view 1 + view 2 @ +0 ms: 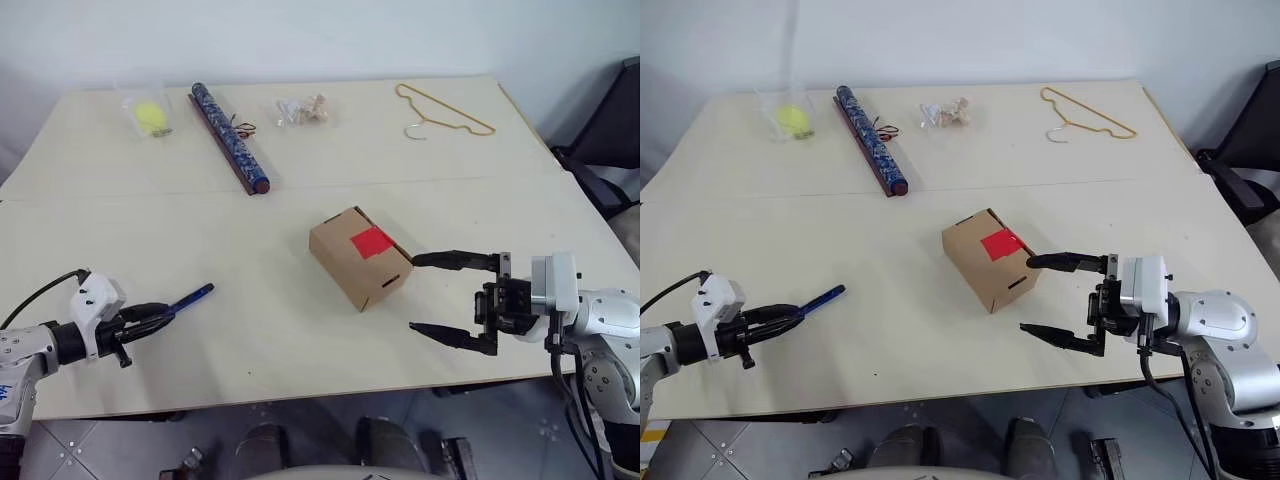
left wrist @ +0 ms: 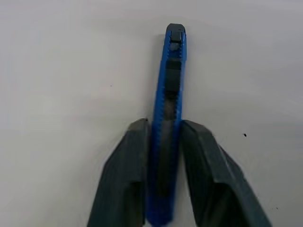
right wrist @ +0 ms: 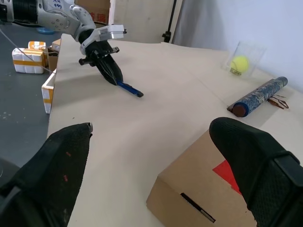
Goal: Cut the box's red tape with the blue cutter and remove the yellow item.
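While the left gripper (image 1: 150, 318) pinches the blue cutter (image 2: 168, 109) near the table's (image 1: 300, 180) near-left edge, the box (image 1: 358, 258) sits mid-table, red tape (image 1: 371, 241) on top — the right gripper (image 1: 430, 294) spread wide just right of it, empty.

A box (image 1: 360, 258) sits mid-table (image 1: 300, 190); beyond it are laid a bagged ball (image 1: 151, 117), patterned tube (image 1: 230, 138) and wire hanger (image 1: 443, 112).
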### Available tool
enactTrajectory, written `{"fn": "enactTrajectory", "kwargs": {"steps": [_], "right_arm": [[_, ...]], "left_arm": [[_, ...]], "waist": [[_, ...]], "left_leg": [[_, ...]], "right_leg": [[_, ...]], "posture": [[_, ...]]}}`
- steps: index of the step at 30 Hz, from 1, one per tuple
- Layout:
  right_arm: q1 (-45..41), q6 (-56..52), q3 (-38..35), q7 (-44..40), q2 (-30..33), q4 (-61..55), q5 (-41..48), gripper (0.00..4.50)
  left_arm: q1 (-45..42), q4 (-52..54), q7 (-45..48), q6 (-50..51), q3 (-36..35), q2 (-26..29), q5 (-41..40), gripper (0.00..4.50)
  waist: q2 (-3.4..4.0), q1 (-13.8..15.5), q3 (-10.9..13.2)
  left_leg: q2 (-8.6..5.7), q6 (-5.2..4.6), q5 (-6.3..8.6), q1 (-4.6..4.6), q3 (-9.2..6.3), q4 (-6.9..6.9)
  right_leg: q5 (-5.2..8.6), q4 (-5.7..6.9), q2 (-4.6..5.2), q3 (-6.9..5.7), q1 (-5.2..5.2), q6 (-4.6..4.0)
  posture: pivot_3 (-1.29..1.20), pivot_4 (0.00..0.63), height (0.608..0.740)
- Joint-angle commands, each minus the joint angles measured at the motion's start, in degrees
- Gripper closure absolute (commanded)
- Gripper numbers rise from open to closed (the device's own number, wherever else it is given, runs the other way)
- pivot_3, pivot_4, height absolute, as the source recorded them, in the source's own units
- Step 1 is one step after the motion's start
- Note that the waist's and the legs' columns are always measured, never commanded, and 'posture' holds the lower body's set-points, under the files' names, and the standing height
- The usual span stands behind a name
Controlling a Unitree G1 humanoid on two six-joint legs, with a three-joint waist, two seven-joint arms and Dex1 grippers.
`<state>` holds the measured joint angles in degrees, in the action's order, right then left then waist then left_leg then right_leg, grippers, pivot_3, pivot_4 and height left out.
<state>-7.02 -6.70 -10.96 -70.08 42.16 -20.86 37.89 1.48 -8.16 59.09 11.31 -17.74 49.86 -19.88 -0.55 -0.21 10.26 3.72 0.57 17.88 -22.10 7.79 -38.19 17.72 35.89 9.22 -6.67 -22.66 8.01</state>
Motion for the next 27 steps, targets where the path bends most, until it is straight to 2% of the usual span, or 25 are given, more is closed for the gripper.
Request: {"fn": "enactTrajectory", "kwargs": {"steps": [1,2,6,11,15,21,24,26,27], "right_arm": [[-0.36,0.12,-0.11,0.42,-0.24,-1.99,0.79,0.0],[-0.51,0.13,-0.01,0.46,-0.27,-1.9,0.76,0.0],[-1.19,0.32,0.44,0.59,-0.37,-1.3,0.62,0.0],[-0.83,0.3,-0.09,0.3,0.34,-1.28,0.67,0.0],[0.72,-1.33,-0.8,-0.62,2.18,-2.28,1.52,0.0],[3.41,-7.09,1.52,1.24,2.97,-7.34,3.73,0.0],[6.5,-13.73,1.85,4.07,4.67,-10.38,5.89,0.0],[8.63,-13.46,3.15,4.7,5.35,-10.81,2.18,0.0],[9.22,-13.34,4.19,5.65,5.48,-10.7,-0.06,0.4]], "left_arm": [[1.31,-1.55,0.06,1.07,3.76,-1.19,2.26,3.26],[1.24,-1.36,-0.12,1.19,4.01,-1.32,2.18,3.26],[1.45,0.46,-0.14,1.54,5.15,-1.96,1.71,4.01],[0.52,6.26,-0.58,2.18,4.96,-2.69,0.19,4.02],[0.14,14.4,0.99,3.48,6.98,-0.95,-0.27,4.02],[-4.02,29.77,4.69,12.51,19.45,1.45,-0.1,4.02],[-10.46,30.65,3.7,14.86,28.12,-1.3,3.98,4.02],[-16.09,30.66,1.9,19.21,33.76,-4.44,6.47,4.02],[-19.03,30.99,0.86,22.54,36.39,-6.52,7.03,4.02]], "waist": [[0.17,0.03,-0.1],[0.21,0.08,-0.12],[0.34,0.14,-0.2],[0.37,0.45,-0.22],[0.32,0.6,-0.2],[0.2,0.26,-0.12],[0.18,0.46,-0.11],[0.16,0.56,-0.1],[0.09,0.68,-0.06]], "left_leg": [[0.0,0.0,0.0,0.02,0.02,0.0],[0.0,0.0,0.0,0.04,0.02,0.0],[-0.01,0.0,0.0,0.05,0.02,-0.01],[-0.03,-0.01,0.0,0.04,0.01,-0.04],[-0.04,-0.03,0.01,0.0,0.0,-0.08],[-0.03,-0.03,0.01,-0.06,0.0,-0.07],[-0.04,-0.03,0.01,-0.06,-0.01,-0.08],[-0.04,-0.02,0.0,-0.08,-0.03,-0.11],[-0.05,-0.02,0.0,-0.07,-0.02,-0.14]], "right_leg": [[0.0,-0.02,0.0,0.02,0.0,0.0],[0.0,-0.03,0.0,0.03,0.0,0.0],[0.0,-0.04,0.01,0.05,0.0,0.0],[0.0,-0.03,0.02,0.05,0.02,0.01],[-0.02,-0.03,0.02,0.06,0.03,0.03],[-0.02,-0.02,0.0,0.06,0.0,0.03],[-0.02,-0.07,0.0,0.06,0.0,0.03],[-0.02,-0.14,-0.02,0.06,0.0,0.03],[-0.02,-0.15,-0.02,0.07,0.0,0.03]], "posture": [[0.0,0.15,0.74],[0.0,0.15,0.74],[0.0,0.15,0.74],[0.0,0.15,0.74],[0.0,0.15,0.74],[0.0,0.15,0.74],[0.0,0.15,0.74],[0.0,0.15,0.74],[0.0,0.15,0.74]]}}
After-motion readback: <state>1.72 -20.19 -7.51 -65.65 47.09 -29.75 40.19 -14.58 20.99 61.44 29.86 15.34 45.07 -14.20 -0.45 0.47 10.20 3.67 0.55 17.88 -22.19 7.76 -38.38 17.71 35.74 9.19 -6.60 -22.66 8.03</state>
